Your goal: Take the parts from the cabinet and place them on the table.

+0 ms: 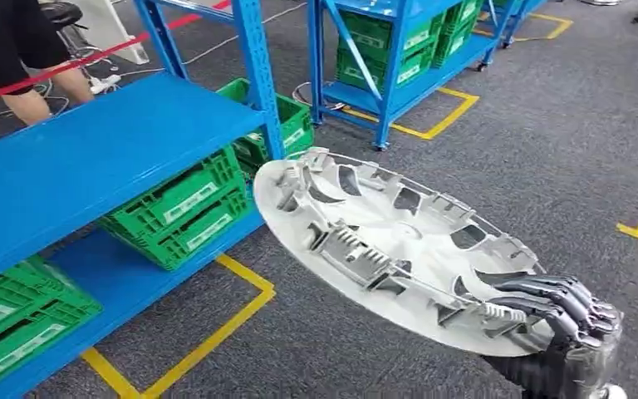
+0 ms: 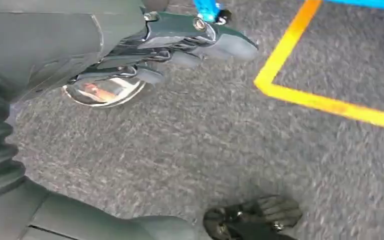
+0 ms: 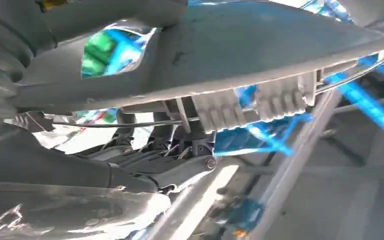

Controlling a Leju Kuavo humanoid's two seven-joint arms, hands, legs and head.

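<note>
A round silver-grey wheel cover (image 1: 390,241) with clips and a wire ring on its upturned inner side hangs tilted over the grey carpet, right of the blue cabinet. My right hand (image 1: 561,312) grips its near right rim, dark fingers curled over the edge. Seen from the right wrist, the cover's rim (image 3: 260,50) runs across my right hand's fingers (image 3: 170,165), which clamp it from below. My left hand (image 2: 180,40) hangs over the floor with its fingers stretched out and nothing in them.
The blue cabinet shelf (image 1: 91,158) stands at the left with green crates (image 1: 183,208) under it. A second blue rack (image 1: 399,50) with crates is at the back. Yellow tape lines (image 1: 241,307) mark the carpet. A person's legs (image 1: 41,83) stand behind the cabinet.
</note>
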